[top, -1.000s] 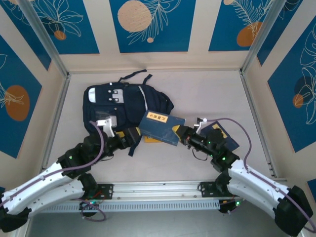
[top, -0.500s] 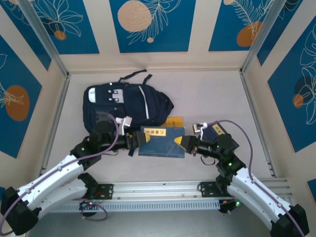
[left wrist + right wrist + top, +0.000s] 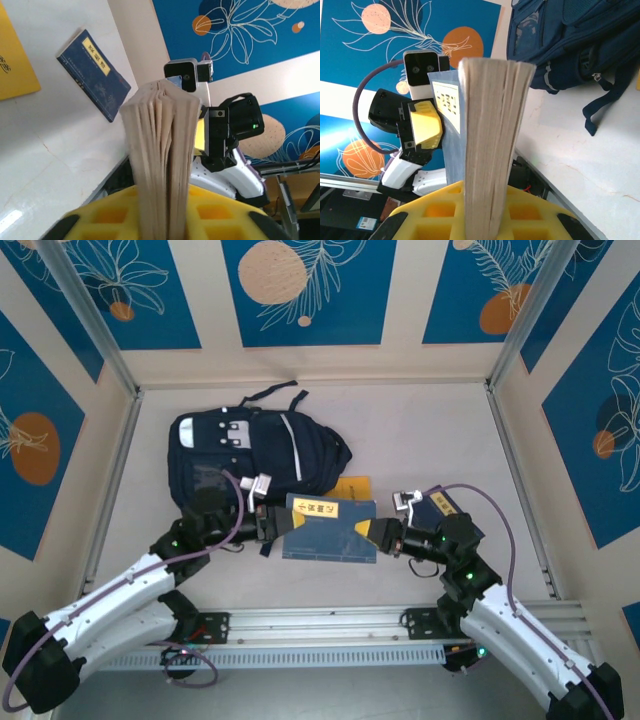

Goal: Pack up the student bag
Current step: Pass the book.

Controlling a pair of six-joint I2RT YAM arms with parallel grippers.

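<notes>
Large dark navy fabric student bag with thin white stripes: lying flat on pale worktop, left-centre, carry loop toward back wall. Thick navy book with yellow title label: just in front of student bag's near right corner, gripped at both ends. Left pincer clenched on navy book's left edge, page block wedged between yellow pads. Right pincer clenched on right edge. Flat yellow booklet partly under navy book. Small navy booklet on worktop beside right arm.

Student bag: navy, white stripes, lying flat rear-left, handle rearward; seemingly zipped.
</notes>
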